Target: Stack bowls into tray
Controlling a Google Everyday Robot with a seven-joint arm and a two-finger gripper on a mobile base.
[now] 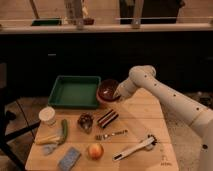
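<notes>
So the white arm reaches in from the right and its tool [118, 95] is up against the right rim of the bowl [107, 90], which looks tilted and lifted a bit, right beside the near right corner of the green tray [74, 92]. The tool seems to be holding that bowl by its rim, though I honestly can't make out how far the jaws are apart. The bowl is dark maroon and glossy, and I can't tell if there's a second one nested under it.

The tray sits at the back left of the wooden worktop [145, 117]. In front of it there's a white cup [47, 116], a green pepper-looking thing [64, 129], a banana [48, 139], a blue sponge [69, 159], an apple [95, 150], a striped packet [108, 118], a fork [112, 134] and a white brush [134, 148].
</notes>
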